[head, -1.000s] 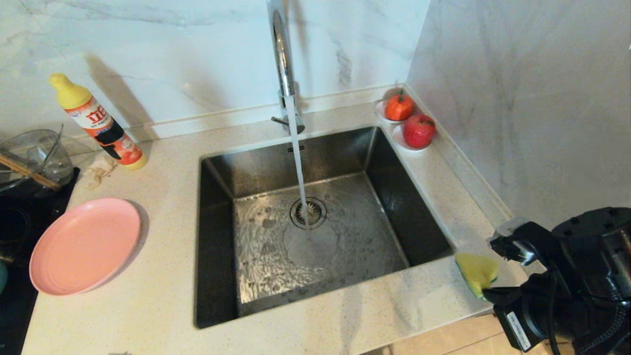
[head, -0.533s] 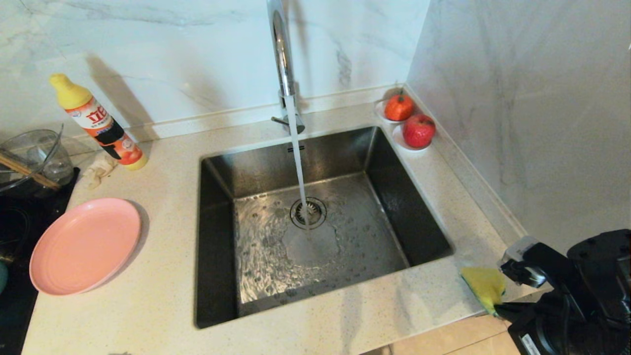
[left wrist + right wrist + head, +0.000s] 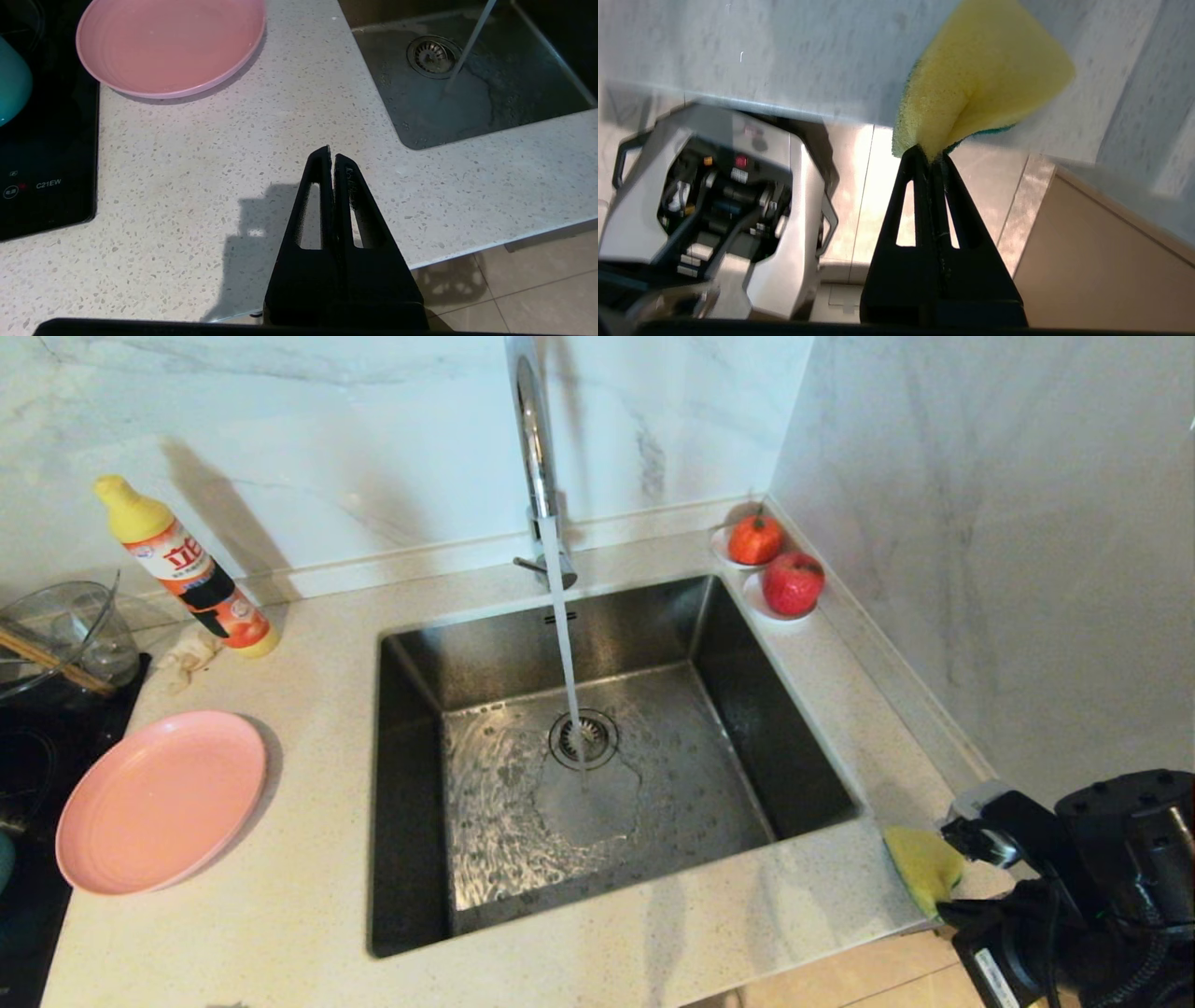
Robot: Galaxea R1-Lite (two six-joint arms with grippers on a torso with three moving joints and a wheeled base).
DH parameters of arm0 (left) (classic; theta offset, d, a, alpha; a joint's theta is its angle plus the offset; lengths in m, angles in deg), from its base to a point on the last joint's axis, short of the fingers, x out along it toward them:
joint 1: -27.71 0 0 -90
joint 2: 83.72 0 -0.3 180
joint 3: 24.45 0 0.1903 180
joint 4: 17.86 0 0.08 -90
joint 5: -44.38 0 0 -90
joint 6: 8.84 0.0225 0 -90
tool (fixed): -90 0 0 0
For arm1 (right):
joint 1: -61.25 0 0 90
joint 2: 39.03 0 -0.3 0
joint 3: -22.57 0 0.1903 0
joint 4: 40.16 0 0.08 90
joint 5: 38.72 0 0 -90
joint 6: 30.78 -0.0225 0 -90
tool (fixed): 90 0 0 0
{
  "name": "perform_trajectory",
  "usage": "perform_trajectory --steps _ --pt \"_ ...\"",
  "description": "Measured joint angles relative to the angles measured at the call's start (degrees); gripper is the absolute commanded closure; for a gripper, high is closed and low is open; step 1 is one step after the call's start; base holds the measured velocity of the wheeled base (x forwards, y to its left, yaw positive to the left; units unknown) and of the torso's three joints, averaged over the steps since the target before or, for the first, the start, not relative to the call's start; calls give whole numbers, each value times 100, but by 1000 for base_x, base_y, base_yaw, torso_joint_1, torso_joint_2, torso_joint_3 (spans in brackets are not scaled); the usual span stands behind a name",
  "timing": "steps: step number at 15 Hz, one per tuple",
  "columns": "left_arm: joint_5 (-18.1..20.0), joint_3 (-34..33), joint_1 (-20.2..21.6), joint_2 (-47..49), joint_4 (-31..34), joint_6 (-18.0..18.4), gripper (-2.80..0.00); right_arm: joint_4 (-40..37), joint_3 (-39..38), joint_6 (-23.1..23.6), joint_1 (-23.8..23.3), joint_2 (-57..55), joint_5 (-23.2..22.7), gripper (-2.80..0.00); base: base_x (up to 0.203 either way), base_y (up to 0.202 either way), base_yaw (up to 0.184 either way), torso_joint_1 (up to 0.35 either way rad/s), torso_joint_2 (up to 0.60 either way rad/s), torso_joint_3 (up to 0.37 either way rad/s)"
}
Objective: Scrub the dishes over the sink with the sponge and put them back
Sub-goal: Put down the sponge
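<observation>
The yellow sponge (image 3: 924, 868) with its green layer is pinched at one end by my right gripper (image 3: 930, 156), which is shut on it at the counter's front right corner, to the right of the sink (image 3: 747, 709). In the right wrist view the sponge (image 3: 980, 79) sticks out past the fingertips. The pink plate (image 3: 161, 801) lies on the counter left of the sink. Only a sliver of the teal bowl (image 3: 11, 86) shows, on the black cooktop. My left gripper (image 3: 331, 156) is shut and empty above the counter's front edge, between the plate (image 3: 170, 44) and the sink.
Water runs from the chrome faucet (image 3: 534, 448) onto the drain (image 3: 583, 739). A detergent bottle (image 3: 187, 569) and a glass bowl (image 3: 56, 635) stand at the back left. Two saucers with red fruit (image 3: 780, 569) sit in the back right corner by the wall.
My right gripper has carried the sponge a little to the right and towards the counter's front edge. The left gripper, plate and bowl have not moved.
</observation>
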Motion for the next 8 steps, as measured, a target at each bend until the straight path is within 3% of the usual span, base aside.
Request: perform_trajectory --steps 8 --pt "0 0 0 0 0 -2 0 1765 -4 750 -659 -1020 -499 0 0 0 0 0 0 0"
